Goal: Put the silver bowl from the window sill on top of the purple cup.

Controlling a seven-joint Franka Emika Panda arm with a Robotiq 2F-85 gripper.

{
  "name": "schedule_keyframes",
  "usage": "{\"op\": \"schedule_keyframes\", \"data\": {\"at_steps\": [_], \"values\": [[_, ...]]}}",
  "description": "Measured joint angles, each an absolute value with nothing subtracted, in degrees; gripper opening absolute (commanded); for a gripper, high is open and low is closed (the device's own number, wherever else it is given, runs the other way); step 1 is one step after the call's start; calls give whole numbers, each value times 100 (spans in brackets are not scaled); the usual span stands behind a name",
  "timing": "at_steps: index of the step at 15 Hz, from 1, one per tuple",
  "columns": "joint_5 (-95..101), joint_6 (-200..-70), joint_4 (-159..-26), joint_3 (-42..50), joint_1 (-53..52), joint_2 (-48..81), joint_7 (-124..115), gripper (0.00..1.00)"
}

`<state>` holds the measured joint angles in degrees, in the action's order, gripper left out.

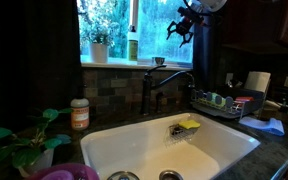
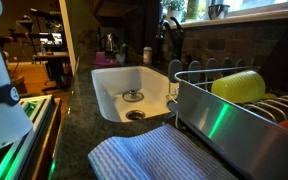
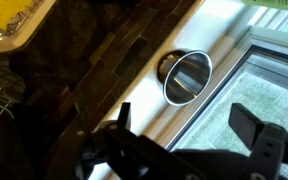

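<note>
The silver bowl [image 3: 187, 77] stands upright on the pale window sill [image 3: 144, 105], against the window frame. It also shows small in both exterior views [image 1: 160, 61] [image 2: 217, 11]. My gripper [image 3: 189, 125] hangs above the sill with its two dark fingers spread wide and nothing between them; the bowl lies just ahead of the fingertips. In an exterior view the gripper [image 1: 184, 25] hangs in front of the window pane, above and right of the bowl. The purple cup [image 1: 69, 173] shows only its rim at the bottom edge, left of the sink.
A white sink [image 1: 169, 145] with a dark faucet [image 1: 149, 90] lies below the sill. A green bottle [image 1: 132, 45] and a potted plant [image 1: 99, 45] stand on the sill. An orange-labelled bottle [image 1: 79, 113] and a dish rack [image 1: 224, 103] flank the sink.
</note>
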<state>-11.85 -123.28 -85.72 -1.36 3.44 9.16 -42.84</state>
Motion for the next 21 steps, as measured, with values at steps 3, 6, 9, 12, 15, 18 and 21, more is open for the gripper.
{"op": "schedule_keyframes", "data": {"at_steps": [3, 6, 9, 12, 15, 18, 21], "values": [[-1168, -12282, -8546, -59, 305, 1001, -4430, 100], [-1183, -11984, -8349, -8, 282, 1411, -4592, 100], [-1219, -11901, -7946, 11, 263, 1963, -4631, 100], [-1220, -11961, -7474, 10, 188, 2374, -4632, 100], [-1220, -11910, -7025, 10, 72, 2647, -4655, 74], [-1219, -11668, -6639, 10, 3, 2911, -4759, 49], [-1219, -11430, -6352, 12, -5, 3120, -4901, 27]]}}
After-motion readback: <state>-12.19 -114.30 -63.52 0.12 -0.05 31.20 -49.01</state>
